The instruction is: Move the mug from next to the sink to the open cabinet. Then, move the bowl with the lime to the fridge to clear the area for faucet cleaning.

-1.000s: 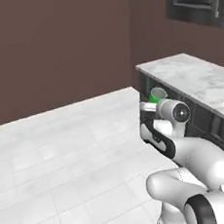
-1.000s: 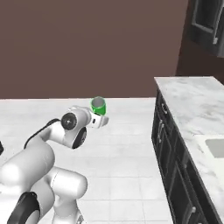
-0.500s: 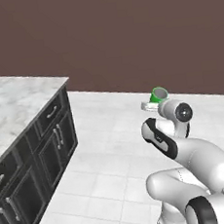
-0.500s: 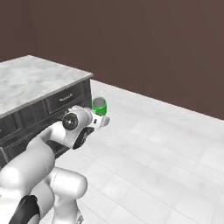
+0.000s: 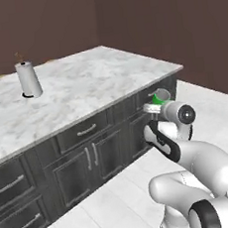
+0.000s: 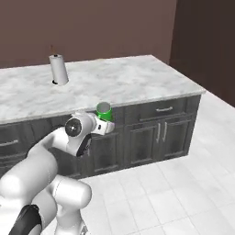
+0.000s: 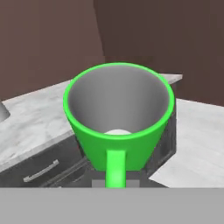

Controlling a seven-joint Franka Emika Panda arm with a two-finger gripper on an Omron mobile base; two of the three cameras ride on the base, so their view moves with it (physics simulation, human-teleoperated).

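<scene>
Mug (image 7: 119, 118) rigid, light, glossy and probably slippery; best grip at the handle or pinching the rim wall. Gripper (image 6: 106, 127) clenched near fully closed on the mug at the handle side, carried upright in the air, just in front of the marble island counter (image 5: 84, 91), right of paper towel roll (image 5: 28, 79).

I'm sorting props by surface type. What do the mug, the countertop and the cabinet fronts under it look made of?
Mug: glossy bright green outside, matte grey inside; probably glazed ceramic or plastic. Countertop: white stone with grey veining, looks like polished marble. Cabinet fronts: dark panelled wood, apparently painted or stained, with silver metal bar handles.
</scene>
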